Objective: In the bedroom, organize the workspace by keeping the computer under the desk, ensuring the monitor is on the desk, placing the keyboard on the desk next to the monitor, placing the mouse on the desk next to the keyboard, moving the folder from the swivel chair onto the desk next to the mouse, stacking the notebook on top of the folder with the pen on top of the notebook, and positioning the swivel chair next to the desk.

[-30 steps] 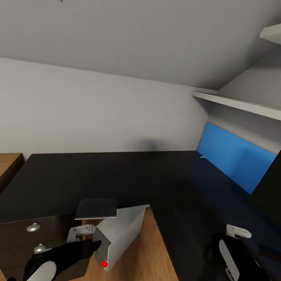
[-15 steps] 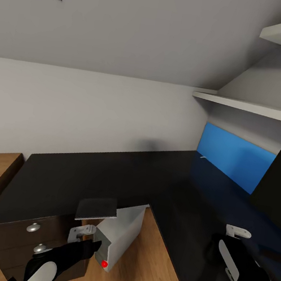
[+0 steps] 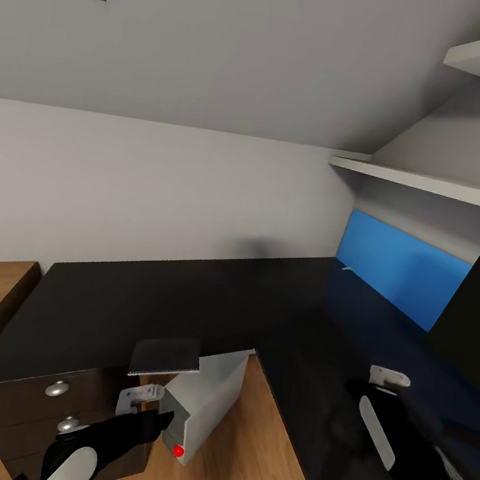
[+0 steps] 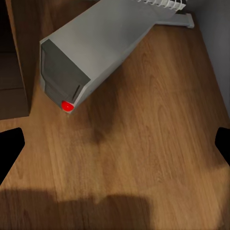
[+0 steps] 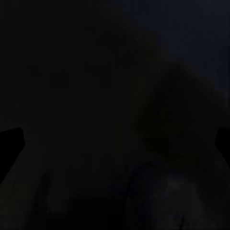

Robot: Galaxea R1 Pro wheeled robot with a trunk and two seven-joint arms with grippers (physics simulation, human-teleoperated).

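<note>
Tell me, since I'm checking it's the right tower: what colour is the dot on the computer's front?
Red, on the light grey computer; clearest in the left wrist view.

The right arm is seen shifted since the earlier pictures: its gripper (image 3: 356,389) is now carried farther left and slightly farther forward over the glossy black desk (image 3: 184,301), and its white wrist bracket (image 3: 389,377) is placed higher and more to the left in the head view.

Glossy black desk (image 3: 184,301), wood floor (image 4: 158,124)
</note>
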